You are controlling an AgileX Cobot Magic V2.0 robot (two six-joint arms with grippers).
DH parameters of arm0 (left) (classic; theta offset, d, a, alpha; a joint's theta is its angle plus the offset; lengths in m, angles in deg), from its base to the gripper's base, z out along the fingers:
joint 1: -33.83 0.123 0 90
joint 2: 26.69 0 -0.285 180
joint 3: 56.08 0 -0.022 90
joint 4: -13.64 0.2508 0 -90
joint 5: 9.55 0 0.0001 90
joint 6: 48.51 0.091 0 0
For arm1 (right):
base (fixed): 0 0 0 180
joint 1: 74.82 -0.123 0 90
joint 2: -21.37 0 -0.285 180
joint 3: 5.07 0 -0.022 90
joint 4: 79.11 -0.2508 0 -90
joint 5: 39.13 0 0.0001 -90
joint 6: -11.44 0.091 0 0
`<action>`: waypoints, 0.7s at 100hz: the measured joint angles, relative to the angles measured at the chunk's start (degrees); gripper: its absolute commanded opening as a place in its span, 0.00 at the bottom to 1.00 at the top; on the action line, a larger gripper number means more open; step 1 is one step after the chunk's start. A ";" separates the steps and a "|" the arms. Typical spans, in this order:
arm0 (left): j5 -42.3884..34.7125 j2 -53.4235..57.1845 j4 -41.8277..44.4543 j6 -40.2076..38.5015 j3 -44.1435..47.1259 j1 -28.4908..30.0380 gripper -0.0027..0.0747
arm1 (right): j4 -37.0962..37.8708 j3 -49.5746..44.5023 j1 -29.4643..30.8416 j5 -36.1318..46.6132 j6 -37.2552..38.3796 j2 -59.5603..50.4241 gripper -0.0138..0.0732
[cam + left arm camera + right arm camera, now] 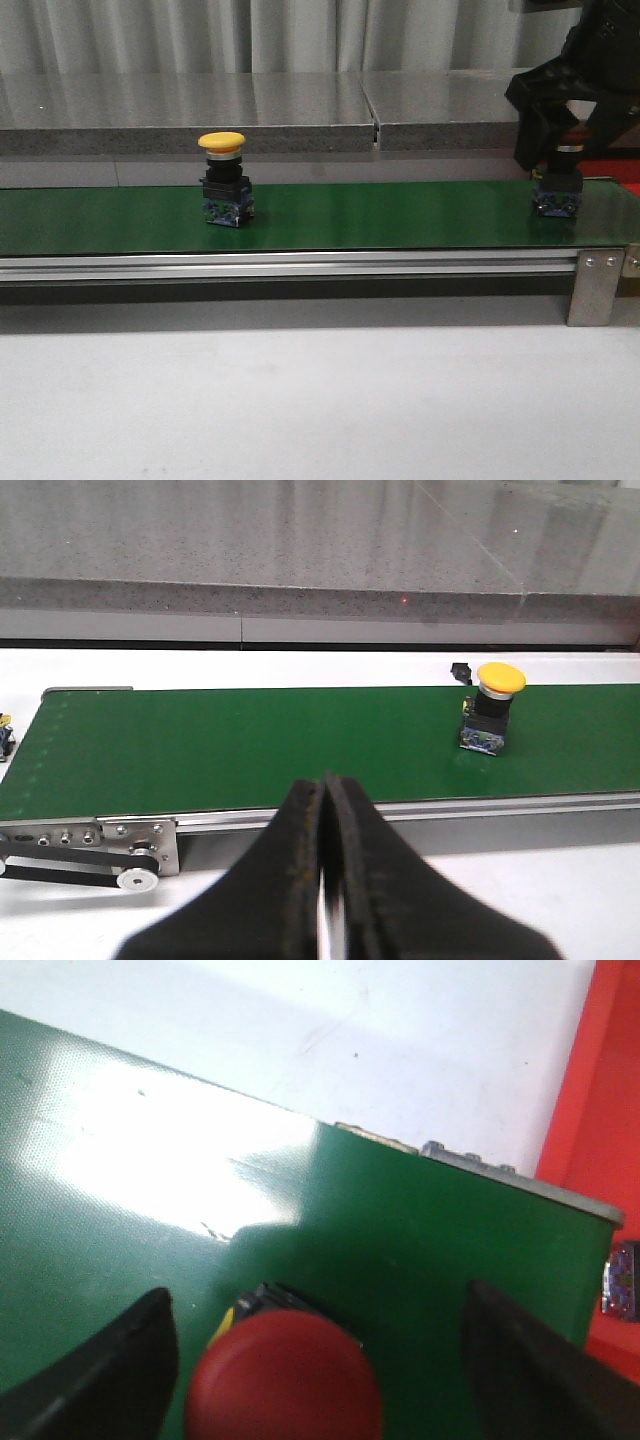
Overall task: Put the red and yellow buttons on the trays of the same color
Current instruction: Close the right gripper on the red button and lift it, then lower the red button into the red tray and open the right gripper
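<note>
Two buttons on the belt (400, 215), one yellow (222, 180), one red (285, 1375).
Right gripper (320, 1360) spread apart around red; left gripper (325, 810) pressed together; tray (590, 1110) clear only in right wrist view.

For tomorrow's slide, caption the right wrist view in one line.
Open right gripper straddles the red-capped push button on the green belt, red tray alongside.

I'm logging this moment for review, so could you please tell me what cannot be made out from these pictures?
- Round red-capped push button: front view, the black right gripper hides its cap; right wrist view, the edge crops it.
- Flat bright red tray: cut off by edges; full extent unknown.
- A yellow tray: in no view.
- Yellow-capped push button on the long green belt: its label is too small.
</note>
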 measured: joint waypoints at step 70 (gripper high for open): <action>0.00 0.00 0.00 0.00 0.00 0.00 0.01 | -0.28 15.99 12.92 -12.88 0.00 1.03 0.30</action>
